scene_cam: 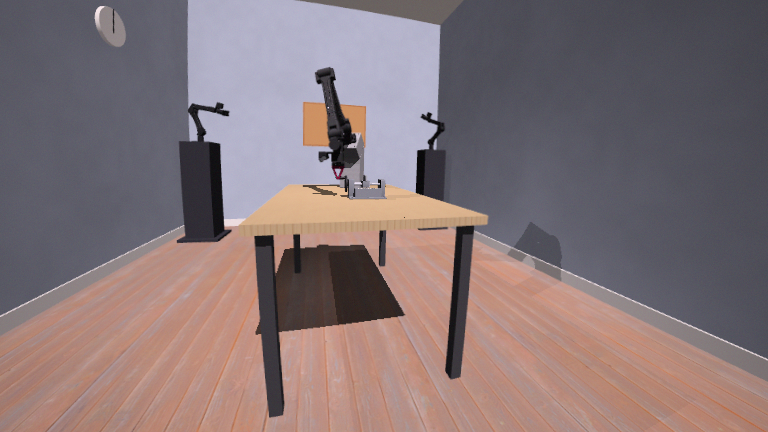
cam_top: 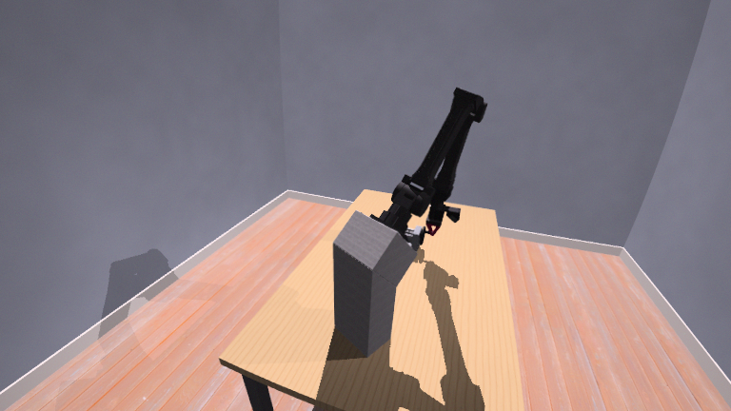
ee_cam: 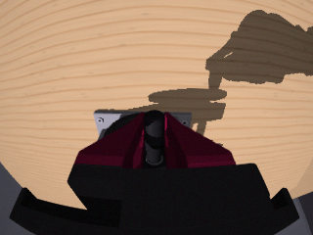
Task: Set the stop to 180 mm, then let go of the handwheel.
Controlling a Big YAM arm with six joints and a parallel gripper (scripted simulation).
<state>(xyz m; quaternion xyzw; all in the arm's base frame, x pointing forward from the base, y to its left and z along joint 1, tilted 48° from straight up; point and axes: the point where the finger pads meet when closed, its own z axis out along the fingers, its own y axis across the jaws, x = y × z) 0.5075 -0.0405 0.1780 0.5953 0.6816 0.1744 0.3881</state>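
The stop fixture (scene_cam: 368,189) is a small grey rail unit on the wooden table, in front of a tall grey housing (cam_top: 368,283). My gripper (ee_cam: 155,118) has dark red fingers and is shut on the black handle of the handwheel (ee_cam: 155,132), which stands between them in the wrist view. A grey plate (ee_cam: 108,121) of the fixture shows just behind the fingers. In the top view the gripper (cam_top: 431,228) points down at the fixture's end next to the housing. In the exterior view the gripper (scene_cam: 338,171) hangs at the fixture's left end. The scale reading is too small to see.
The wooden table (scene_cam: 362,209) stands in a grey room with a plank floor. Two black pedestals (scene_cam: 201,189) (scene_cam: 430,173) with small arms stand behind it. The arm's shadow (cam_top: 444,299) falls along the table.
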